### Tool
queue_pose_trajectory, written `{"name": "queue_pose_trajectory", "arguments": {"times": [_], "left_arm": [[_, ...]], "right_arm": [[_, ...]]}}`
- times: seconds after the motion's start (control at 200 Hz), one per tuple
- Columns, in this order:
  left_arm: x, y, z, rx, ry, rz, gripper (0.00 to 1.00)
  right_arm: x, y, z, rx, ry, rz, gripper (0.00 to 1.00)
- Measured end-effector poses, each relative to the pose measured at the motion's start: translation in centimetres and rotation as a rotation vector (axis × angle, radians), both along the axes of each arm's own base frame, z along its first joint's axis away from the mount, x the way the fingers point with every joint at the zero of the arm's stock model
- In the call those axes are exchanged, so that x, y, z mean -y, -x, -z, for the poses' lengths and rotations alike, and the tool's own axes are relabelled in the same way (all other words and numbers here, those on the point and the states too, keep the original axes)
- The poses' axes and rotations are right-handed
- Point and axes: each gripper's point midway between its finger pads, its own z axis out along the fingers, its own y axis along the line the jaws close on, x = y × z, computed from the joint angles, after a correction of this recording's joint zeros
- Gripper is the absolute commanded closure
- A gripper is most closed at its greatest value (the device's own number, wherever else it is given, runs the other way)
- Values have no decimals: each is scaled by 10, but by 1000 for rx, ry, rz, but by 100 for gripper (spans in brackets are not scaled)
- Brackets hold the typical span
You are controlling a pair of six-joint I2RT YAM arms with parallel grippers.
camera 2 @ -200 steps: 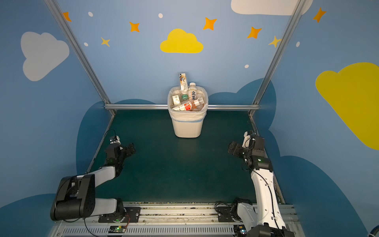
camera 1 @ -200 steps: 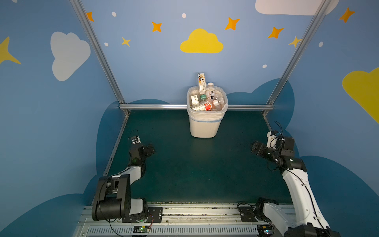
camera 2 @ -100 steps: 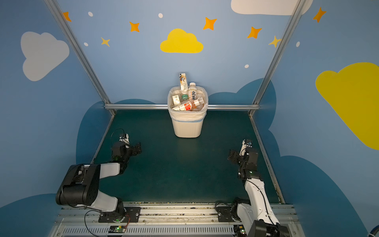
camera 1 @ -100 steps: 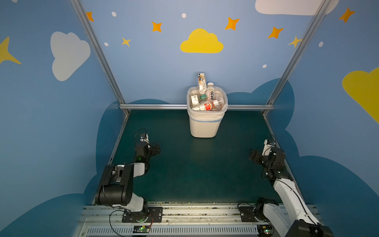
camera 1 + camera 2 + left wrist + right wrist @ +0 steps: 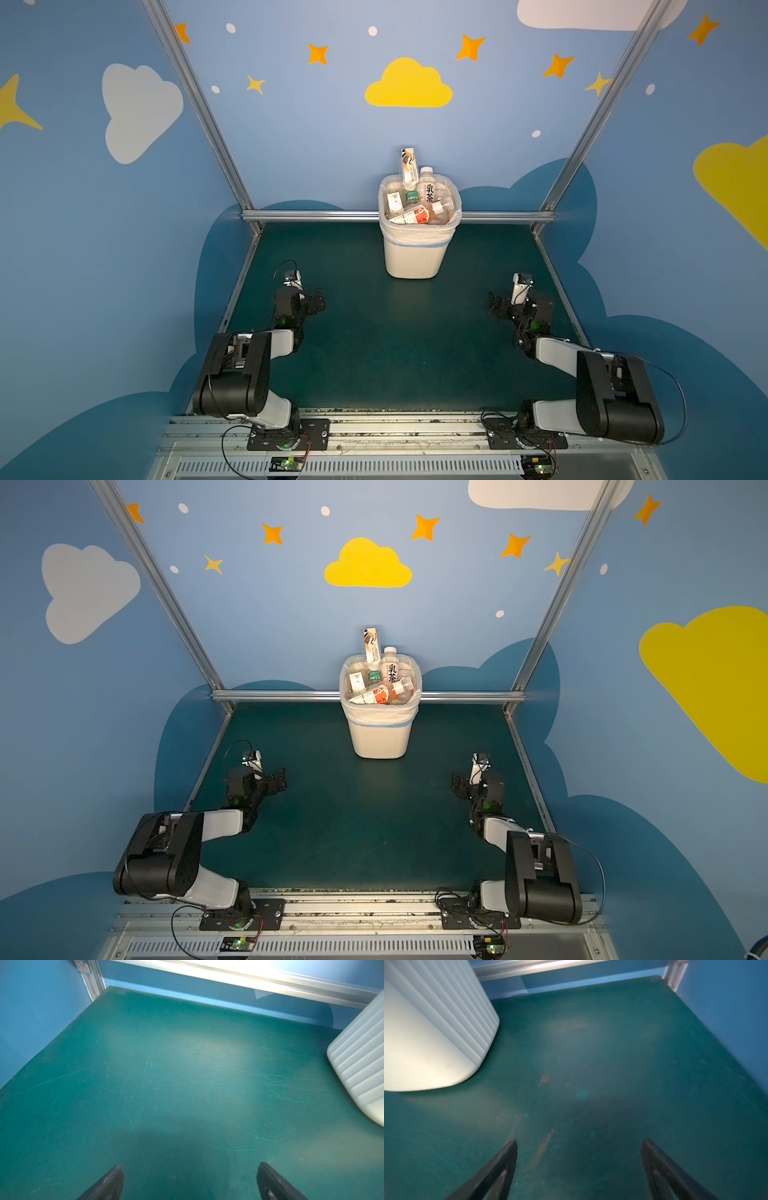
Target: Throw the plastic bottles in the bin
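The cream-white bin stands at the back middle of the green mat. It is heaped with plastic bottles, and one white-labelled bottle sticks up above the rim. No bottle shows on the mat. My left gripper hangs open and empty over bare mat at the left. My right gripper hangs open and empty at the right. Each wrist view shows the bin's ribbed wall off to one side.
An aluminium rail runs along the back behind the bin, with slanted posts at both back corners. Blue walls close in the left, right and back. Both arm bases sit on the front metal rail.
The right arm has folded down and back toward the front rail. The right gripper has dropped lower and drifted left; the left gripper has shifted slightly right. Both stay open.
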Motion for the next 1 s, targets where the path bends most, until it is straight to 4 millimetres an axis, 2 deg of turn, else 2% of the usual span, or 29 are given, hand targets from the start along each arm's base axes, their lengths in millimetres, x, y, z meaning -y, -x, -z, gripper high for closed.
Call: {"name": "queue_pose_trajectory", "arguments": {"times": [0.07, 0.155, 0.39, 1.001], "left_arm": [[0, 0, 0, 0, 0, 1, 0], [0, 0, 0, 0, 0, 0, 0], [0, 0, 0, 0, 1, 2, 0], [0, 0, 3, -11, 1, 1, 0]], "right_arm": [[-9, -4, 10, 5, 34, -23, 7], [-10, -4, 16, -4, 62, -6, 7], [8, -10, 9, 21, 83, 75, 7], [10, -10, 8, 22, 80, 88, 7]]}}
